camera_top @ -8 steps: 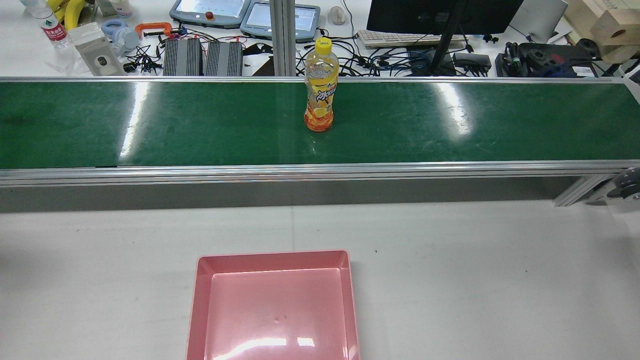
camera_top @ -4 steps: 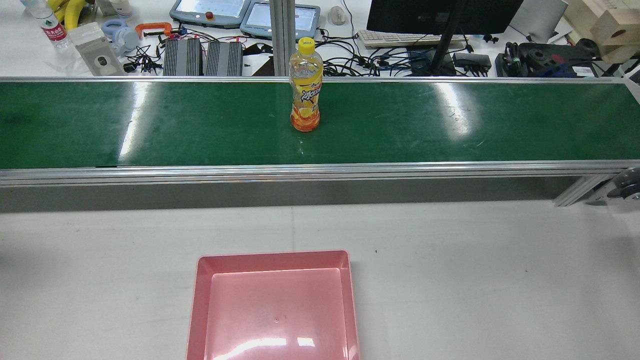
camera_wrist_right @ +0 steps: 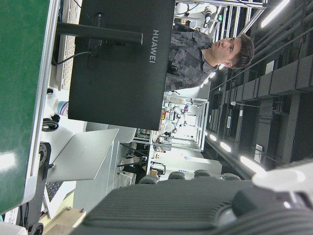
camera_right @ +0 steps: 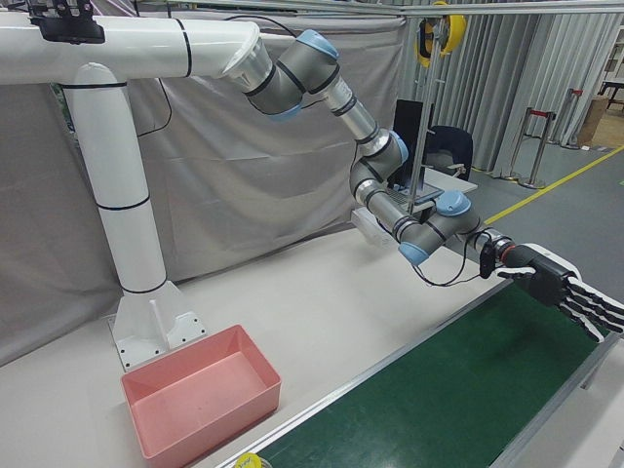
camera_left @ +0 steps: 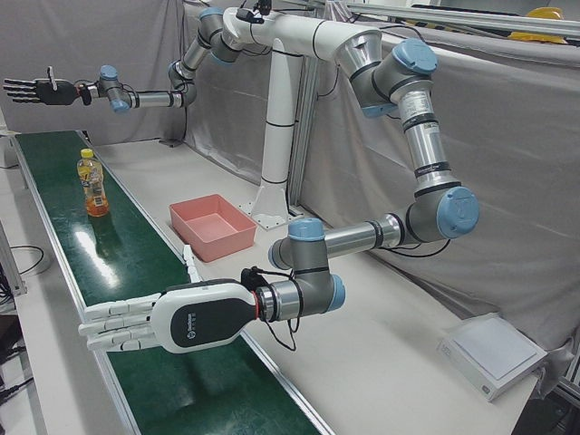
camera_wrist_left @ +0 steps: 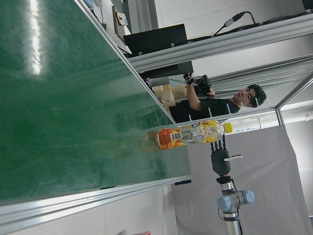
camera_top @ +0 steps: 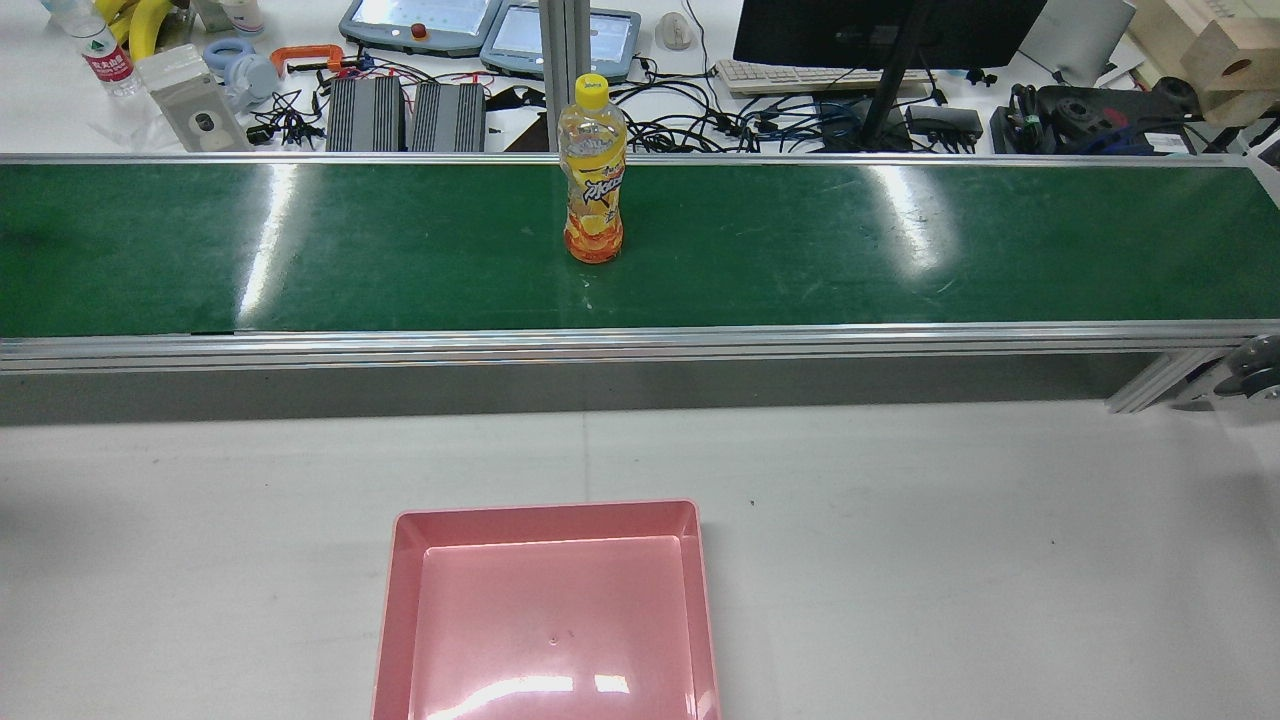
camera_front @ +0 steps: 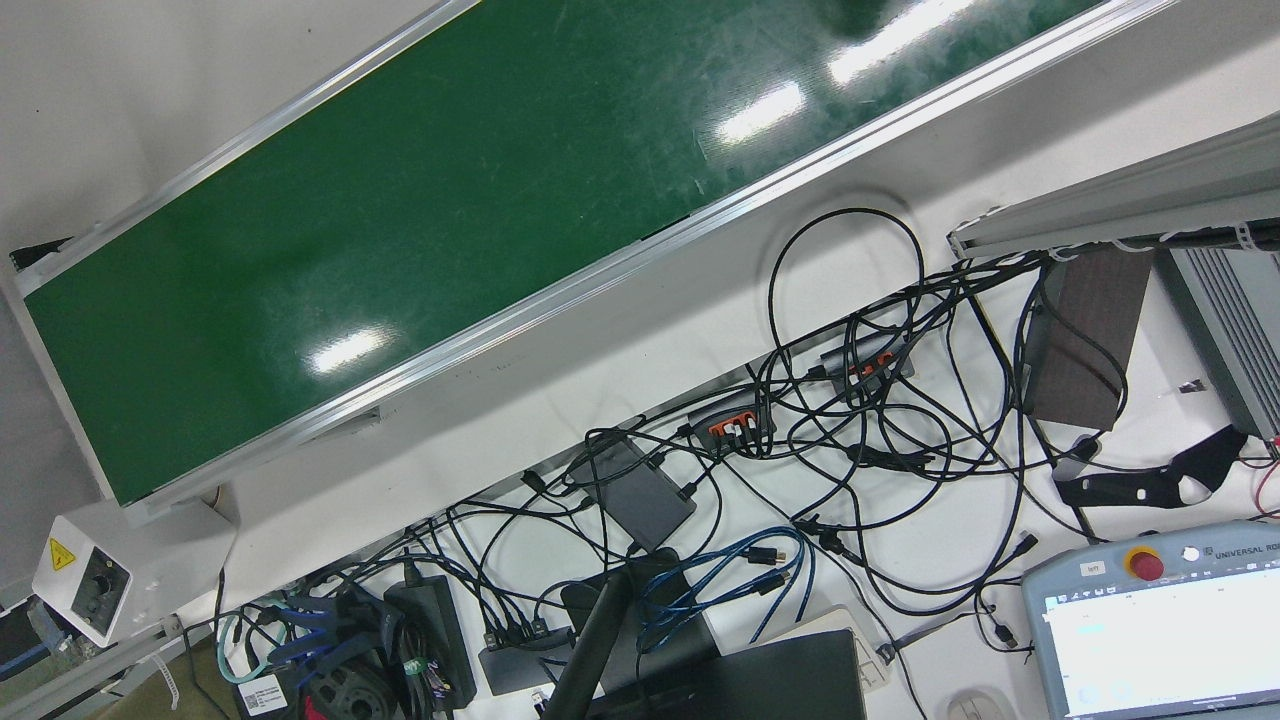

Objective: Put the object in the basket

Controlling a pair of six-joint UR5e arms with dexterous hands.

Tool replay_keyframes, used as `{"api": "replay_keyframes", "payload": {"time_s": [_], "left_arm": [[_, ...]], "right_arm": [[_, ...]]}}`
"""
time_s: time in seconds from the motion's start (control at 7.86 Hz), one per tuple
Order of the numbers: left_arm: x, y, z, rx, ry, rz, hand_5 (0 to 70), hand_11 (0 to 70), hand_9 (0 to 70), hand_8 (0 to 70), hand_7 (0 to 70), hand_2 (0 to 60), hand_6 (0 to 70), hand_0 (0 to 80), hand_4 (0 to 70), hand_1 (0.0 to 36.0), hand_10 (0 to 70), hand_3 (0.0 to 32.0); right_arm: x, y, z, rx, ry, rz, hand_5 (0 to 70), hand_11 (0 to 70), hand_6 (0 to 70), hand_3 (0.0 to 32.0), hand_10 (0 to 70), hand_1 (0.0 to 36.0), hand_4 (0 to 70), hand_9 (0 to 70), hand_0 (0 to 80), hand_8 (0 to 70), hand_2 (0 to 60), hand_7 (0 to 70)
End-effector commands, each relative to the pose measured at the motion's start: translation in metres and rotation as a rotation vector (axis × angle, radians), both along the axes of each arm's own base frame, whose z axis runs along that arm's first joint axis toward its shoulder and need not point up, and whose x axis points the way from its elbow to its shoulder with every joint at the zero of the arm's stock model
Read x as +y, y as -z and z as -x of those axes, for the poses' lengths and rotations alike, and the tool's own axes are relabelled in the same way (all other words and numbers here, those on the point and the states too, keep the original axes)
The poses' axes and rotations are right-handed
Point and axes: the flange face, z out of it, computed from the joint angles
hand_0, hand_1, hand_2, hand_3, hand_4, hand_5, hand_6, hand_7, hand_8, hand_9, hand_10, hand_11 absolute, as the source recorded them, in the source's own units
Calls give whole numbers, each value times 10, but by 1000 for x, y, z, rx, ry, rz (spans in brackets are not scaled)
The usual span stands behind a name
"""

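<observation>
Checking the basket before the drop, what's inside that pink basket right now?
Nothing: the pink basket shows a bare floor with light glare. Its nearest end is cut off in the rear view.

The rear view's lower edge cuts off the near part of the shallow pink plastic basket (camera_top: pixel 545 512), and both ends of the green conveyor belt (camera_top: pixel 300 250) run out of that view. In the right-front view only the yellow cap of the orange drink bottle (camera_right: pixel 247 460) shows above the bottom edge, and the right hand (camera_right: pixel 561 285) loses its fingertips at the right edge. Its own camera shows it only as a dark blur. The bottle's label print is too small to read.
</observation>
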Motion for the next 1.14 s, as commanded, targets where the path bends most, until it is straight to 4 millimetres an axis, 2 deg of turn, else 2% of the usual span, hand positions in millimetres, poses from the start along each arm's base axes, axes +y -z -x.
{"api": "replay_keyframes", "payload": {"time_s": [0.0, 0.25, 0.51, 0.64, 0.76, 0.89, 1.02], "left_arm": [[0, 18, -24, -16, -35, -37, 35, 108, 0, 0, 0, 0, 0, 463, 9, 92, 64, 0], [-6, 34, -45, -28, -56, -66, 40, 117, 4, 0, 0, 0, 0, 467, 12, 94, 70, 0], [-6, 66, -56, -26, -75, -80, 40, 123, 10, 0, 0, 0, 0, 468, 15, 94, 74, 0], [-9, 87, -84, -25, -115, -90, 35, 122, 9, 0, 0, 0, 0, 466, 12, 91, 74, 0], [-8, 98, -120, -18, -165, -100, 33, 129, 11, 0, 0, 0, 0, 466, 13, 89, 79, 0], [-10, 111, -144, -32, -191, -110, 31, 131, 11, 0, 0, 0, 0, 467, 15, 88, 80, 0], [-15, 125, -150, -54, -188, -121, 27, 130, 15, 0, 0, 0, 0, 465, 13, 86, 80, 0]], "right_arm": [[0, 0, 0, 0, 0, 0, 0, 0, 0, 0, 0, 0, 0, 0, 0, 0, 0, 0], [0, 0, 0, 0, 0, 0, 0, 0, 0, 0, 0, 0, 0, 0, 0, 0, 0, 0], [0, 0, 0, 0, 0, 0, 0, 0, 0, 0, 0, 0, 0, 0, 0, 0, 0, 0], [0, 0, 0, 0, 0, 0, 0, 0, 0, 0, 0, 0, 0, 0, 0, 0, 0, 0], [0, 0, 0, 0, 0, 0, 0, 0, 0, 0, 0, 0, 0, 0, 0, 0, 0, 0], [0, 0, 0, 0, 0, 0, 0, 0, 0, 0, 0, 0, 0, 0, 0, 0, 0, 0], [0, 0, 0, 0, 0, 0, 0, 0, 0, 0, 0, 0, 0, 0, 0, 0, 0, 0]]}}
